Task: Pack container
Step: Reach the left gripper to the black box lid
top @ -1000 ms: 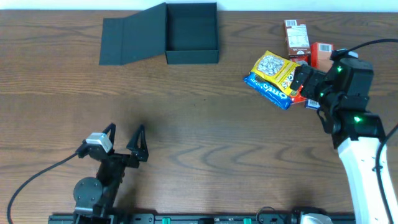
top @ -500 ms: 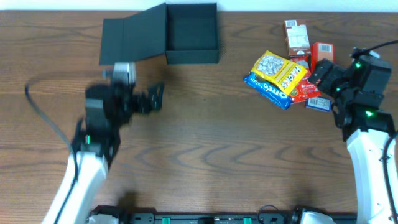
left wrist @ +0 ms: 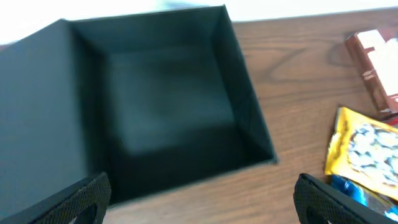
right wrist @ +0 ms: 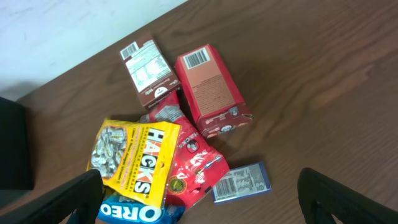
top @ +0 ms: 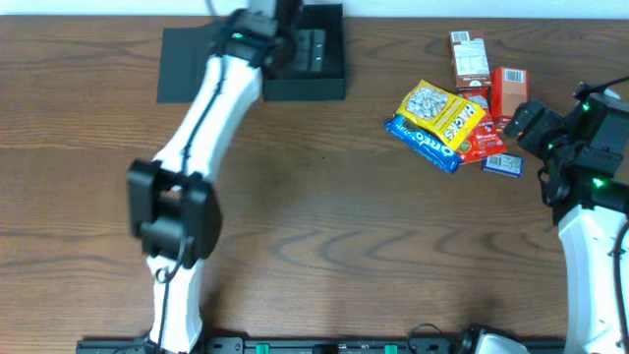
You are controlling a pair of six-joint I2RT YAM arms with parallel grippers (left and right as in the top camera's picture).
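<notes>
While the matte black, shallow, square cardboard container [left wrist: 174, 118] lies empty at the brown wooden table's [top: 344, 216] far edge, both the left gripper [left wrist: 202, 202] and right gripper [right wrist: 202, 199] are held spread, empty. It is judged light, stiff yet crushable, best gripped by a wall's rim.

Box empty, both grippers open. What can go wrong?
The yellow Hacks bag overlaps the Oreo pack and red packet; the open right gripper may grab two or scatter the pile.
The open left gripper hovers at the empty container; it might nudge it or block the other arm's drop.
</notes>
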